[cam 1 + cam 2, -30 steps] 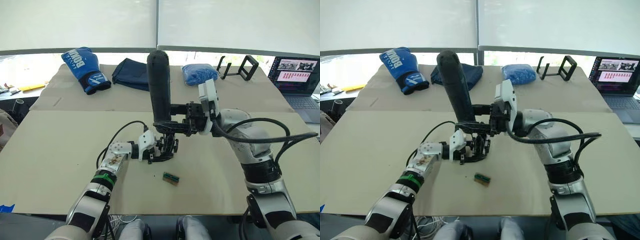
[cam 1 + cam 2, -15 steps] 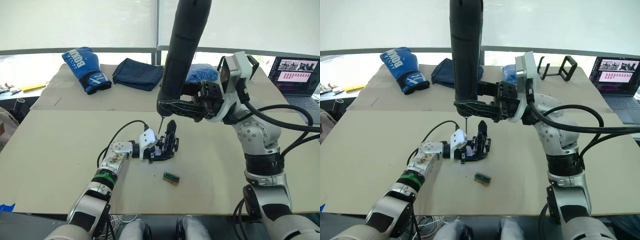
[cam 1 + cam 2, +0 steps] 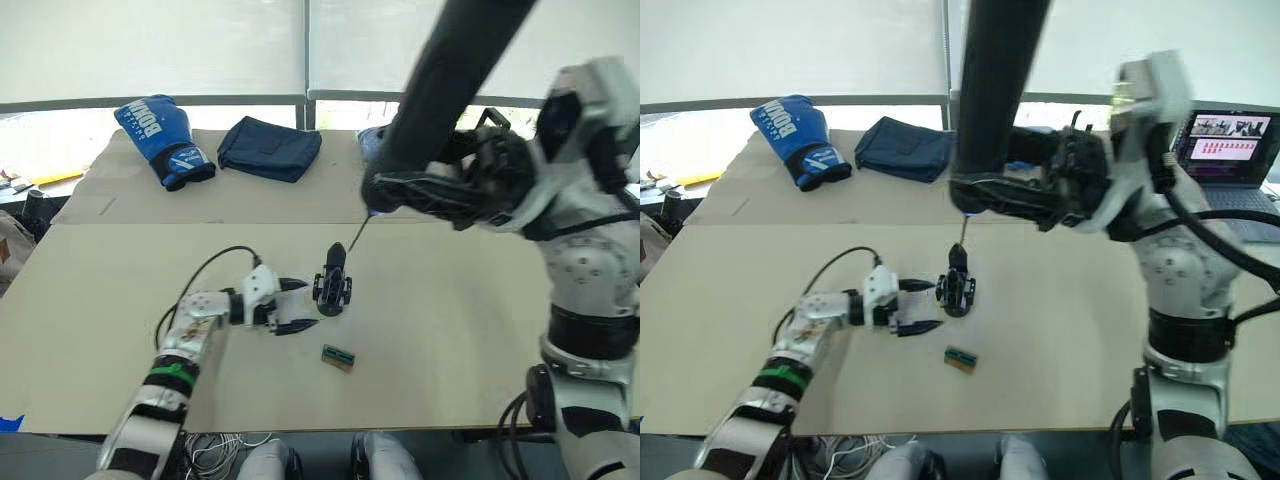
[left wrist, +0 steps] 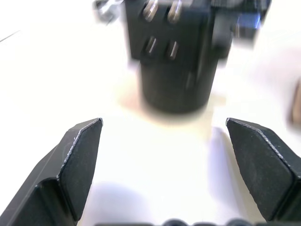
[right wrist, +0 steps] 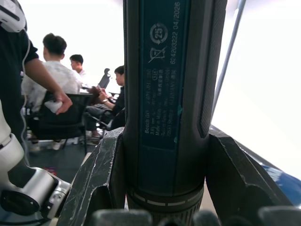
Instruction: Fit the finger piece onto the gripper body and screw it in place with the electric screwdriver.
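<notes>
A small green-brown block [image 3: 338, 357] lies on the table [image 3: 110, 330], closest to the robot. Just behind it and to the left is the left gripper [image 3: 296, 305]. Its two black fingers [image 4: 77, 160] are spread wide apart and hold nothing. The gripper body [image 3: 332, 285] stands on the table right in front of those open fingers, close to them but not touching. It rests on its round base with a pointed finger sticking up. I cannot tell if the finger piece is on it.

Above the gripper body is the electric screwdriver [image 3: 440, 90]. The right gripper [image 3: 455, 190] has its fingers closed tight around the low end of the thick black tube. The tube leans up and to the right. Its thin metal bit [image 3: 358, 233] points down at the top of the gripper body and hangs well above it.

Far back on the table lie a blue boxing glove [image 3: 160, 140], a dark blue cloth [image 3: 268, 150] and a black stand [image 3: 1087, 120]. A laptop [image 3: 1230, 150] sits at the far right.
</notes>
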Robot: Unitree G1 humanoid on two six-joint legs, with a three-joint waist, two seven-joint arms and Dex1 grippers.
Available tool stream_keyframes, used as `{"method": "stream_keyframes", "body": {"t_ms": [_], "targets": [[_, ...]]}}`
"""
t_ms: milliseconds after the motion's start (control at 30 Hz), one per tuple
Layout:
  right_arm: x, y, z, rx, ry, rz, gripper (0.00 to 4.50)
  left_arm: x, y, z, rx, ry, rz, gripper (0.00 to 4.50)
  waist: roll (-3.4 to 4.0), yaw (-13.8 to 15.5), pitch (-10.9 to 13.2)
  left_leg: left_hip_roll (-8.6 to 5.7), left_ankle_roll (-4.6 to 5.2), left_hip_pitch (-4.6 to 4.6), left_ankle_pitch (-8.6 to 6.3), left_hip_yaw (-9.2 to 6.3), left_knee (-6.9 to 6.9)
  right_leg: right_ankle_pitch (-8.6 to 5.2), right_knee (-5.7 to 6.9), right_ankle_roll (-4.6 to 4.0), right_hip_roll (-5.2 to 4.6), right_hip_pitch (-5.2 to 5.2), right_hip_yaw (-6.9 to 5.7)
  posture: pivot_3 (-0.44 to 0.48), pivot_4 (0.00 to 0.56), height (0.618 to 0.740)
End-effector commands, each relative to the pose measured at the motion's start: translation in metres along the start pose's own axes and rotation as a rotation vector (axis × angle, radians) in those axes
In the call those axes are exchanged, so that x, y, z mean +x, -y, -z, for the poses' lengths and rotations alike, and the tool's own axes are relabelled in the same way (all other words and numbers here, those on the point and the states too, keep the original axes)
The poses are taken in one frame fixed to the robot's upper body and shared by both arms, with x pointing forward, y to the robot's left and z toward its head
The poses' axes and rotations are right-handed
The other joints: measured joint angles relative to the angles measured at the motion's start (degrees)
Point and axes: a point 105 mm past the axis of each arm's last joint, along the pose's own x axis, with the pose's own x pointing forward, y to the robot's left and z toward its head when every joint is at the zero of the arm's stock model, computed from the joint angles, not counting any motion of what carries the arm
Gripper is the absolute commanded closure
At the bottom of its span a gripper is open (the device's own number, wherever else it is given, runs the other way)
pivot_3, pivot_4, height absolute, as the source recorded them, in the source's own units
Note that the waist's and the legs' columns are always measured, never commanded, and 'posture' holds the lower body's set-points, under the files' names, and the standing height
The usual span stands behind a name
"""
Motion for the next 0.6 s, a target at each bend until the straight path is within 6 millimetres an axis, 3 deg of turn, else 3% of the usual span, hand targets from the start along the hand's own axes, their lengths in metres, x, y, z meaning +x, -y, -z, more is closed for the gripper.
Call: {"method": "stream_keyframes", "body": {"t_ms": [33,133,267,433,500,600], "targets": [[-0.022,0.000,-0.011,-0.044,-0.030,0.088,2.56,-0.034,0.001,-0.005,-0.003,0.020,-0.016,0.07,0.02,0.06,0.02,-0.01,0.03,-0.01,-0.02,0.00,0.01,0.00,-0.01,0.00,-0.06,0.00,0.01,0.000,0.150,0.740],[-0.060,-0.010,0.006,-0.079,-0.195,0.157,2.56,-0.081,0.009,-0.001,-0.029,-0.011,-0.002,0.07,0.03,0.26,0.04,-0.04,0.08,-0.08,-0.05,0.00,0.02,0.00,-0.03,0.00,-0.14,-0.03,-0.03,0.000,0.150,0.740],[-0.096,-0.028,0.021,-0.057,-0.325,0.226,2.56,-0.116,0.015,0.006,0.008,-0.093,0.008,0.07,0.10,1.14,0.11,-0.05,0.08,-0.19,-0.06,-0.10,0.00,-0.04,-0.21,0.06,-0.13,0.00,-0.30,0.000,0.150,0.740],[-0.116,-0.039,0.030,-0.078,-0.363,0.304,2.56,-0.127,0.016,0.003,0.023,-0.082,-0.007,0.07,0.36,1.58,0.25,-0.14,0.17,-0.14,-0.12,-0.06,0.06,-0.07,-0.19,0.17,-0.25,0.05,-0.23,0.000,0.150,0.740],[-0.115,-0.043,0.031,-0.084,-0.352,0.309,2.56,-0.126,0.014,0.000,0.044,-0.076,-0.016,0.07,0.33,1.57,0.27,-0.11,0.16,-0.14,-0.12,-0.08,0.06,-0.12,-0.19,0.25,-0.21,0.06,-0.24,0.000,0.150,0.740],[-0.093,-0.058,0.032,-0.085,-0.272,0.251,2.56,-0.101,0.022,-0.018,0.079,-0.026,0.054,0.07,0.33,1.57,0.27,-0.11,0.14,-0.14,-0.10,-0.08,0.04,-0.05,-0.17,0.13,-0.20,0.04,-0.22,0.000,0.150,0.740]]}}
